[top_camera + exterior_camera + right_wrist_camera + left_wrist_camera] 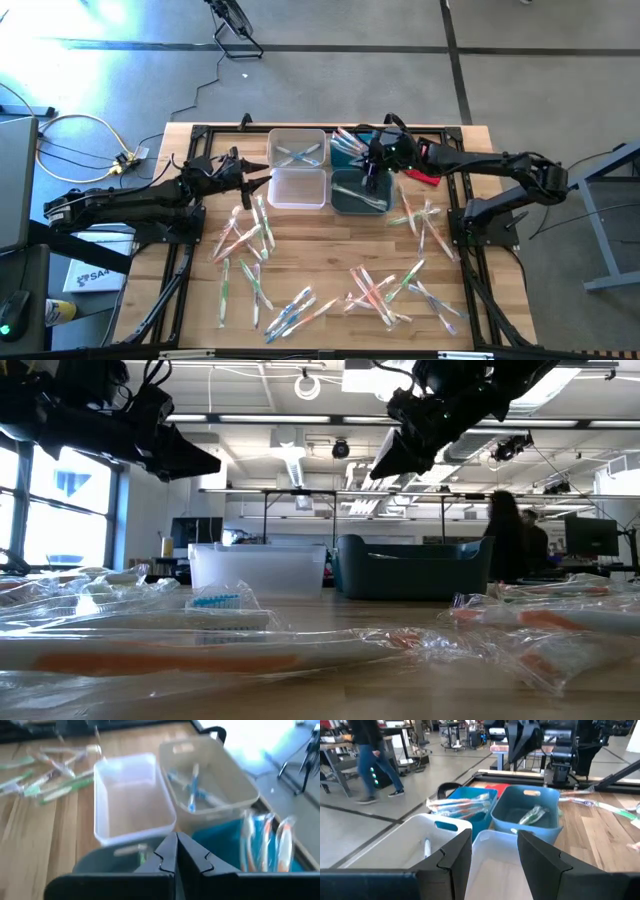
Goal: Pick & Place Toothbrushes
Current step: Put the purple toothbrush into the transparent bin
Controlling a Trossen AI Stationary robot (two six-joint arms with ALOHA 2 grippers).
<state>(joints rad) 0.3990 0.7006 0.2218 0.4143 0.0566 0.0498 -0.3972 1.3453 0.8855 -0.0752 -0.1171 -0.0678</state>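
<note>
- Four bins sit in a block at the far side of the table (330,240); I place everything else from the dark teal bin (360,192), the near right one of the four.
- The right gripper (372,180) hangs just above the teal bin with its fingers pressed together and nothing between them. One green toothbrush (532,814) lies inside that bin, so this looks like the spot where green ones get dropped.
- The left gripper (262,173) hovers beside the white bin (298,187), which touches the teal bin's left wall and looks bare inside. Its fingers stand apart and hold nothing, probably ready for the next pick.
- Behind the white bin, the clear bin (297,148) holds a few blue-handled brushes. Behind the teal one, the blue bin (348,148) holds orange ones. So the sorting seems to go by colour.
- Most of the toothbrushes (375,290) are not yet sorted: wrapped and scattered in loose heaps on the wood nearer to me than the teal bin.
- A red piece (420,177) lies just right of the teal bin.
- People stand in the room beyond.
</note>
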